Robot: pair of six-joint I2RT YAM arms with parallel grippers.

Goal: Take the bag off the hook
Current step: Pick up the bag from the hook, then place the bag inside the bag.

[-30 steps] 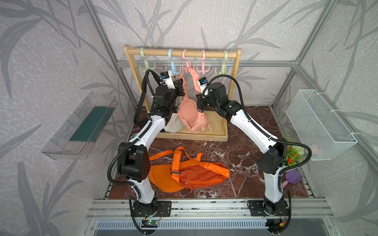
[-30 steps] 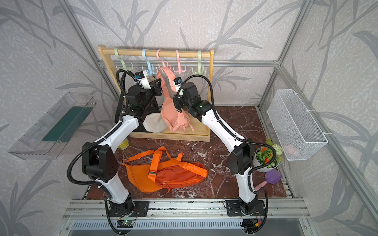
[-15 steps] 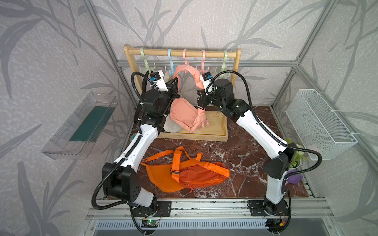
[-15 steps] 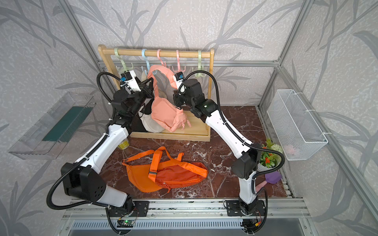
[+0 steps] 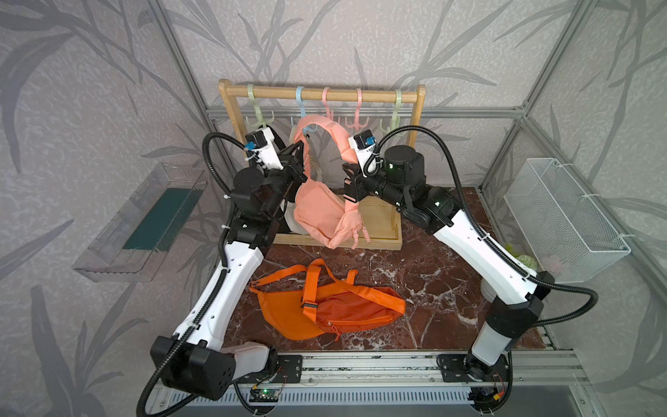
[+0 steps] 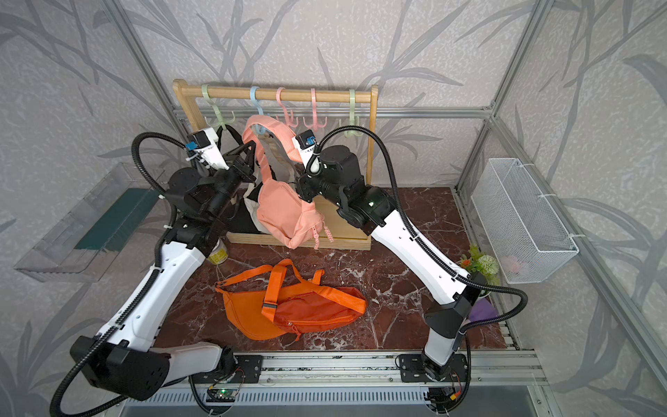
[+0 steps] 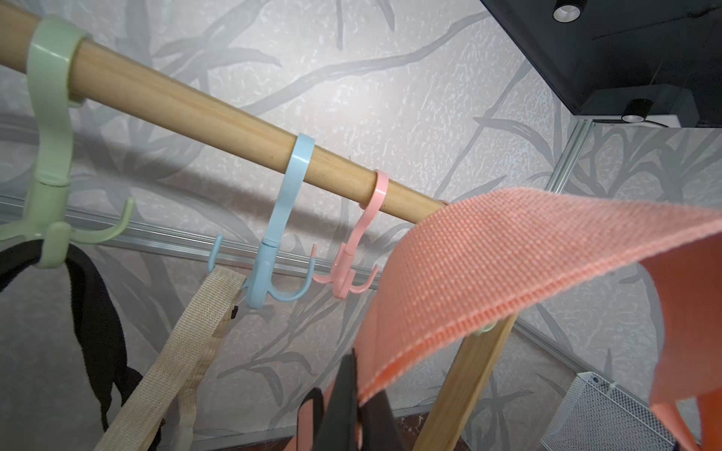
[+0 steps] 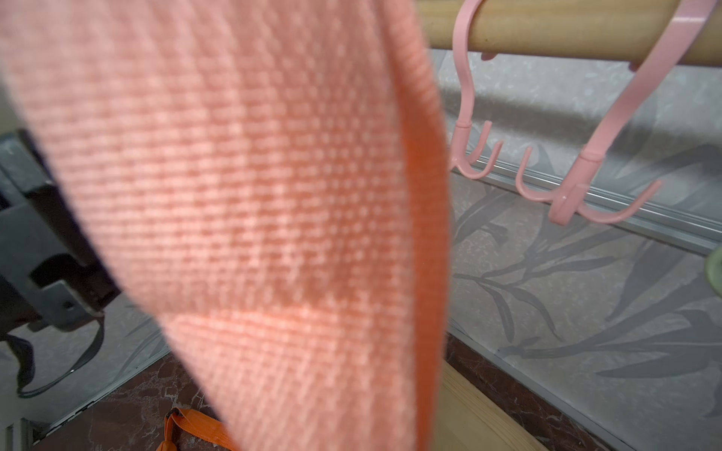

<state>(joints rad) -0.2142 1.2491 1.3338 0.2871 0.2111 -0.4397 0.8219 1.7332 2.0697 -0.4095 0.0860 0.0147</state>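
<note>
While tight on one pink bag (image 5: 317,205), two end effectors (image 5: 301,159) (image 5: 349,193); five hooks (image 5: 251,91) (image 5: 299,93) (image 5: 326,93) (image 5: 358,94) (image 5: 398,95) overhead.

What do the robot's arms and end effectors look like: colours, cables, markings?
The left arm and right arm have white link shells, black joints and black bases. A black corrugated cable loops along each. The left end effector and right end effector are black; each wrist carries a white camera block with a blue connector.

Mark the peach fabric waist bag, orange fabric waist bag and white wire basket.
peach fabric waist bag (image 5: 317,209): a top view, pouch front.
orange fabric waist bag (image 5: 353,311): a top view, pouch body.
white wire basket (image 5: 563,211): a top view, mesh side.
</note>
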